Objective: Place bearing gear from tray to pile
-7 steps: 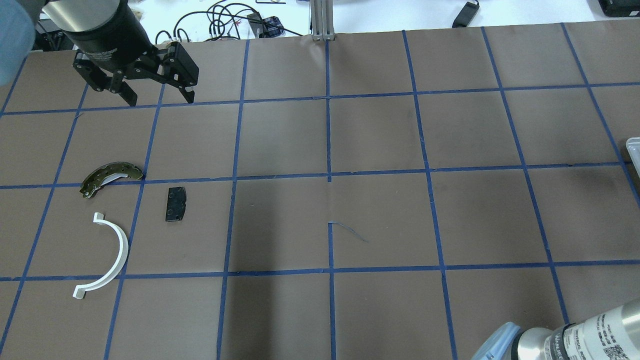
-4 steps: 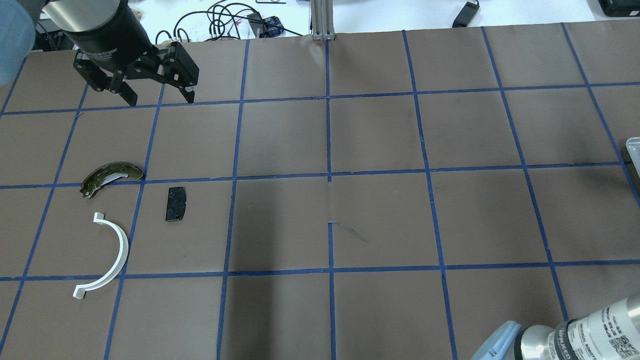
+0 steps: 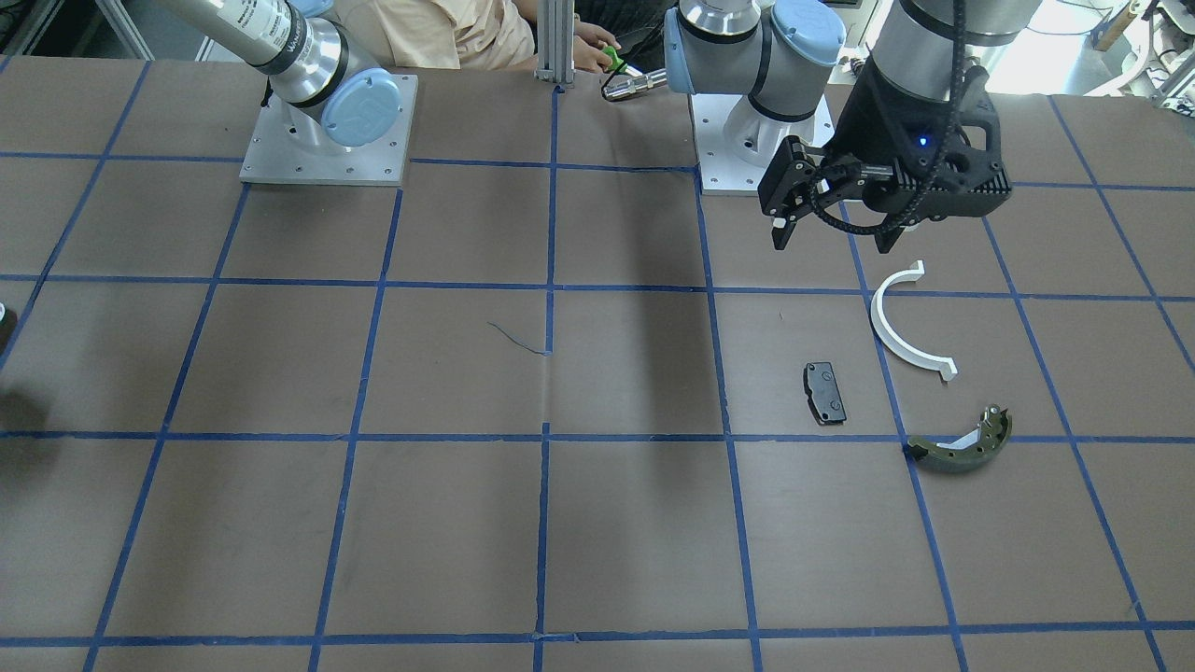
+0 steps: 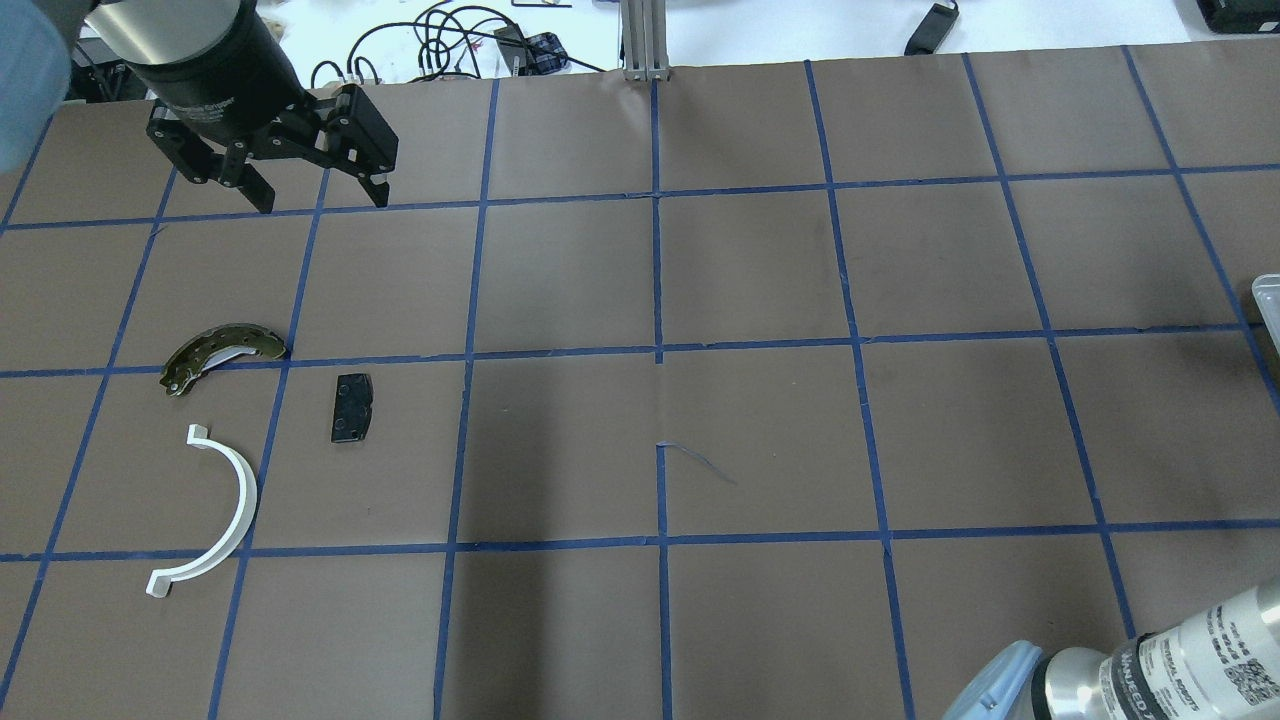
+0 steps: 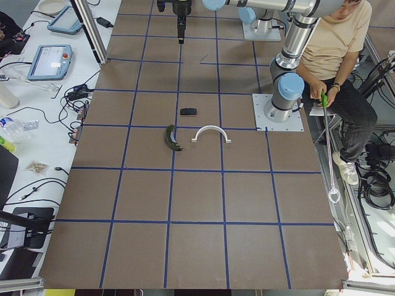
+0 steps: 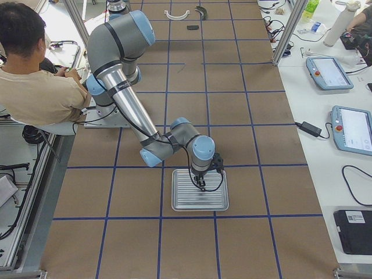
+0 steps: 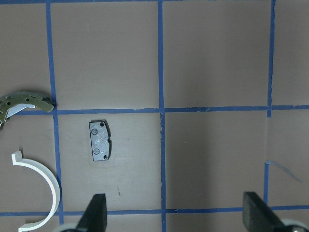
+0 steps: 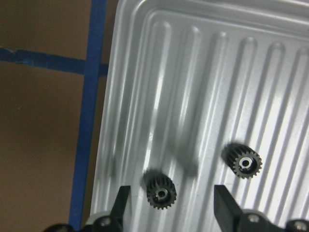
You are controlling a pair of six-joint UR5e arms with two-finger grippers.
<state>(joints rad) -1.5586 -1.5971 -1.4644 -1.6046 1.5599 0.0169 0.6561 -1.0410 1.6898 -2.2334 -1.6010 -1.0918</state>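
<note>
Two small black bearing gears lie on the ribbed metal tray (image 8: 193, 72). One gear (image 8: 161, 193) sits between the fingers of my right gripper (image 8: 173, 189), which is open just above it; the other gear (image 8: 245, 162) lies to its right. The exterior right view shows this gripper (image 6: 200, 183) over the tray (image 6: 186, 203). The pile is at the table's left: a white half-ring (image 4: 222, 505), a black pad (image 4: 351, 407) and an olive-green shoe (image 4: 222, 352). My left gripper (image 4: 321, 203) hangs open and empty, high over the table beyond the pile.
The brown table (image 4: 760, 430) carries a grid of blue tape. Only a corner of the tray (image 4: 1268, 300) shows at the overhead view's right edge. A person (image 6: 35, 87) sits behind the robot bases. Cables and tablets lie past the far table edge.
The right arm's wrist segment at the overhead view's bottom-right corner has shifted slightly. The left arm and the pile have not moved.
</note>
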